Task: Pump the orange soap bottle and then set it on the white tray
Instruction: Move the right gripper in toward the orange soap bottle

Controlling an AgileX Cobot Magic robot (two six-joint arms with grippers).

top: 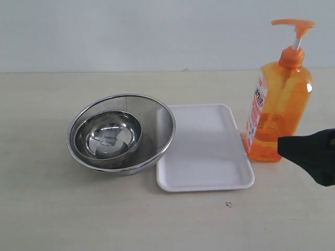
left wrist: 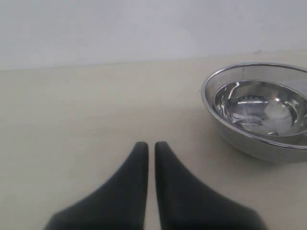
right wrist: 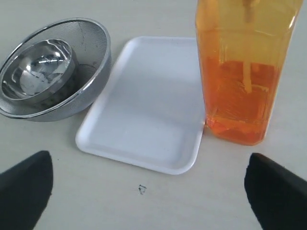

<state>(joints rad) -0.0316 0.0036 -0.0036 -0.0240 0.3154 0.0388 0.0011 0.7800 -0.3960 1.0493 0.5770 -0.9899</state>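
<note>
Tall clear-orange plastic soap bottle with pump head (top: 277, 112): upright on the pale table (top: 47, 209), not on the tray, just beside the tray's right edge in the exterior view. Base looks to meet the tray rim in the right wrist view; contact cannot be confirmed. Orange liquid fills roughly the lower half. Label seen nearly edge-on, print unreadable. Pump head and stem are cut off in the right wrist view. In the exterior view the lower right corner is covered by the black right gripper (top: 309, 154).

Flat white rectangular tray with rounded corners (top: 209, 157): nothing on it. Its left edge is partly hidden behind the round steel mesh strainer (top: 159, 123), which sits tight against it. A smaller polished steel bowl (top: 107, 136) rests inside the strainer. The strainer runs off frame in the left wrist view.

Right gripper: fingers spread wide, holding nothing, on the near side of the bottle and tray. Only the two dark fingertips show at the frame corners in its wrist view. In the exterior view it is a blurred shape cut by the frame edge.

Left gripper (left wrist: 151, 146): seen only in its own wrist view. Fingers drawn together with a sliver of gap, nothing between them, over bare table, apart from the strainer.

Small dark speck (top: 228, 204) on the table near the tray's front corner; too small to identify.
</note>
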